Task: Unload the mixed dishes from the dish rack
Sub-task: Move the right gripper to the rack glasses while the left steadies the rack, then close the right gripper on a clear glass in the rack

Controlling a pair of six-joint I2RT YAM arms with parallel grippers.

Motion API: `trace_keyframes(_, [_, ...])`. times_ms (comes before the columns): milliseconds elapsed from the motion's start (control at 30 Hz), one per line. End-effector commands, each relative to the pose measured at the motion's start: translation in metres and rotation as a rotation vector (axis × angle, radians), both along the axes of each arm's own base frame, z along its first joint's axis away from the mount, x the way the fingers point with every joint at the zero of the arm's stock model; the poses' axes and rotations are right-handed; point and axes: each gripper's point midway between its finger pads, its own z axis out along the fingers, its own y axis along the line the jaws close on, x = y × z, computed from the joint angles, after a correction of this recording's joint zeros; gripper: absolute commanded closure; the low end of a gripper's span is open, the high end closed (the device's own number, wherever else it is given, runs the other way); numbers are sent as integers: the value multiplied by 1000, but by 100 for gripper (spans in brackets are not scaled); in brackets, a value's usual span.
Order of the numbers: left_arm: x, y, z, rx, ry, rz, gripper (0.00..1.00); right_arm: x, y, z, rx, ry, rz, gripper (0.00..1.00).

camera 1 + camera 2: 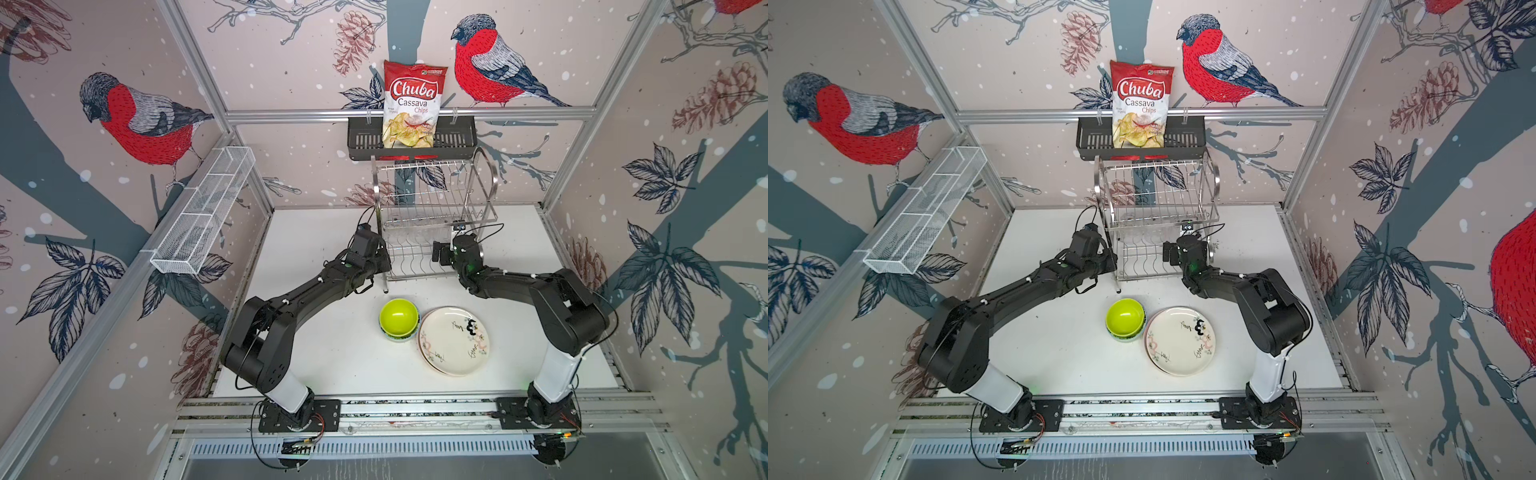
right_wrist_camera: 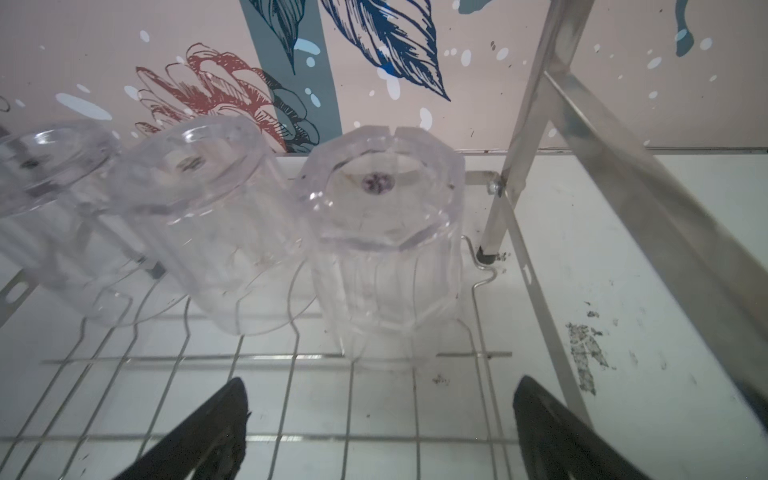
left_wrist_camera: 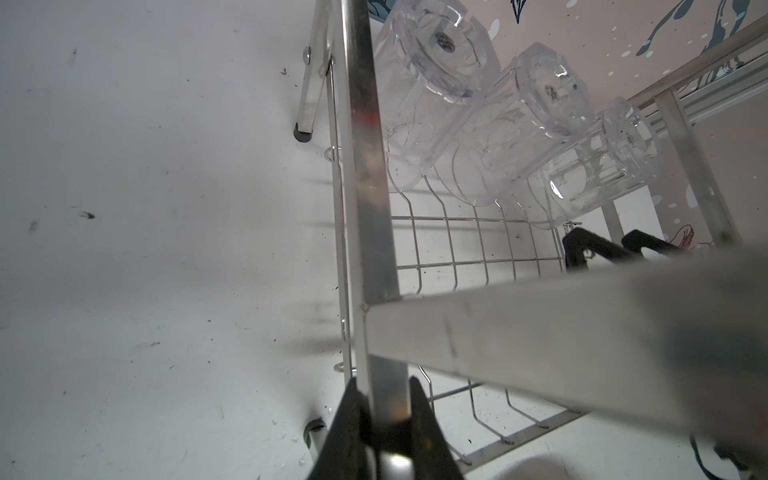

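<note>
The dish rack (image 1: 436, 195) (image 1: 1158, 195) stands at the back of the white table. My left gripper (image 1: 384, 266) (image 3: 384, 384) is shut on the rack's front left upright tube (image 3: 374, 208). Three clear tumblers (image 2: 386, 232) (image 2: 208, 220) (image 2: 45, 187) lean upside down in a row on the lower tier. My right gripper (image 1: 436, 251) (image 2: 382, 384) is open just in front of the rightmost tumbler, with nothing between its fingers. A lime bowl (image 1: 399, 318) tops a stack of bowls on the table. Beside it lies the cream doodle plate (image 1: 454, 345), on top of other plates.
A black slotted basket (image 1: 365, 141) with a chips bag (image 1: 411, 104) hangs on the back wall just above the rack. A white wire-mesh tray (image 1: 203, 212) is fixed to the left wall. The bowls and plates lie at the table's front middle, between the two arms.
</note>
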Motion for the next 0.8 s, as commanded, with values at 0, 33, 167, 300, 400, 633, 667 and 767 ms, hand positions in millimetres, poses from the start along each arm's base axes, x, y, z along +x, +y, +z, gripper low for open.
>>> trace_keyframes(0, [-10, -4, 0, 10, 24, -50, 86, 17, 0, 10, -8, -57, -24, 1])
trace_keyframes(33, [-11, -5, 1, 13, 23, -53, 86, 22, -1, 10, -6, -57, -33, 1])
trace_keyframes(167, [-9, -4, 3, 24, 17, -53, 86, 33, -3, 3, -5, -29, -40, 1])
trace_keyframes(300, [-8, -6, 4, 28, 15, -61, 86, 44, -6, -2, 9, 6, -43, 1])
trace_keyframes(400, [-7, -8, 4, 38, 17, -68, 86, 53, -8, -7, 15, 40, -47, 1])
trace_keyframes(633, [-7, -10, 6, 51, 5, -66, 86, 73, -7, -24, 15, 128, -38, 1])
trace_keyframes(667, [-8, -11, 6, 51, 7, -68, 86, 76, -6, -24, 15, 136, -35, 1])
trace_keyframes(767, [-9, -12, 6, 57, 7, -72, 86, 85, -5, -24, 3, 146, -30, 1])
